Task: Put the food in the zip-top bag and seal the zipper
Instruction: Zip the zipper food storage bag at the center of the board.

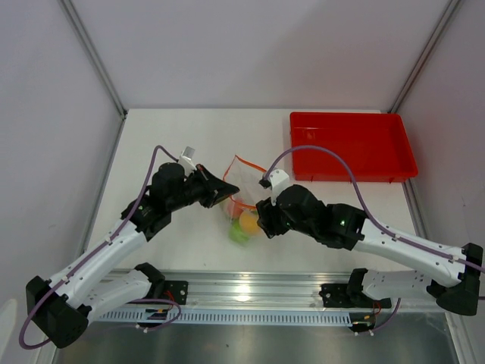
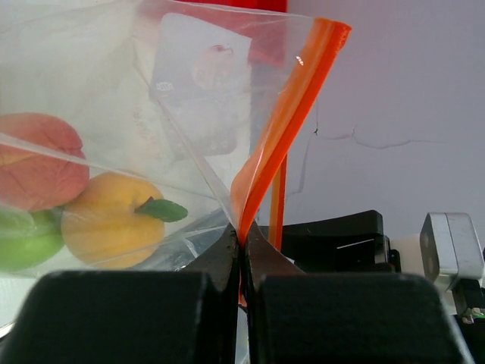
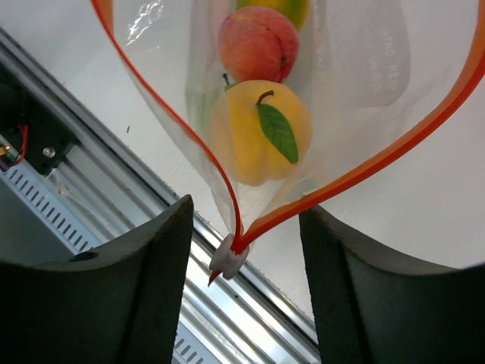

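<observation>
Fruit fills the lower part of the clear bag (image 1: pixel 242 186), which is near the middle of the white table (image 1: pixel 174 144), between the two arms. The left gripper (image 2: pixel 242 241) is at 9 o'clock from the bag in the top view. It is clenched, and its two black fingers press together on one end of the orange zipper (image 2: pixel 292 114). From this pinch the strip rises steeply and the mouth of the bag is parted.

The right gripper (image 3: pixel 244 254) is at 4 o'clock from the bag. Its fingers stand apart, released, one on each side of the other end of the zipper. Between them sits a small white slider (image 3: pixel 227 258), where the two halves of the strip meet. I see a gap on both sides, so the fingers do not touch it.

In the right wrist view, the yellow peach (image 3: pixel 258 133) with its green leaf is nearest to the slider. The red peach (image 3: pixel 258 42) touches it at 12 o'clock, and beyond it the mango (image 3: pixel 276 6) is cut by the edge. The left wrist view also shows the green apple (image 2: pixel 23 243), just beside the two peaches. I cannot tell if the bag's bottom rests on the table.

A red tray (image 1: pixel 352 148) lies at 2 o'clock from the bag, well apart.
</observation>
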Controlling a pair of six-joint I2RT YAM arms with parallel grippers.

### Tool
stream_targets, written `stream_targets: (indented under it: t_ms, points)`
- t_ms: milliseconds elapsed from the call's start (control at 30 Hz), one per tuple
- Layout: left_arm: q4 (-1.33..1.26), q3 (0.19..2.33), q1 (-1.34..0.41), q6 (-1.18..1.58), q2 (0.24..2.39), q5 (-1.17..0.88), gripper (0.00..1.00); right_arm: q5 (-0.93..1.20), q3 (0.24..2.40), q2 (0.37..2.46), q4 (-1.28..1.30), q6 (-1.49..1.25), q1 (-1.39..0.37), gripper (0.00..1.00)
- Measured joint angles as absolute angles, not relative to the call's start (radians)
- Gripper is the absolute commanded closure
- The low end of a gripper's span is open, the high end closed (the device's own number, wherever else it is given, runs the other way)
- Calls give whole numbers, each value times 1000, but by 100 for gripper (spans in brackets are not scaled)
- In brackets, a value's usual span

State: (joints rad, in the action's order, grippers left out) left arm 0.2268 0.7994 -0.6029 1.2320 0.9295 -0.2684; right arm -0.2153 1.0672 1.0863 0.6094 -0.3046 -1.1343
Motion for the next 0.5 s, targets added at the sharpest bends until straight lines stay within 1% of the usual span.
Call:
stream_targets:
  t_ms: [33,167,267,300,367,400,433,500]
  points:
    - [225,799,-603,1232,929,-269,99,-234,1069,1097,607,-303,-1137,48]
    - [215,796,-603,1233,929,-270,99,-282,1072,1108,607,-302,-1140,53]
    - [205,787,-603,1234,930,-273,100,-305,1092,1121,606,-292,-1140,63]
    - [204,785,-603,1234,931,-274,100,-309,1101,1127,605,-290,-1140,72]
    - [204,779,-603,1235,933,-273,100,-315,1120,1142,602,-276,-1140,83]
    - [203,778,-603,1235,933,-273,99,-316,1130,1151,602,-270,-1140,97]
    - [203,778,-603,1234,934,-273,100,-318,1138,1159,602,-263,-1141,100]
    - [203,778,-603,1229,933,-272,99,-321,1154,1172,609,-248,-1141,100]
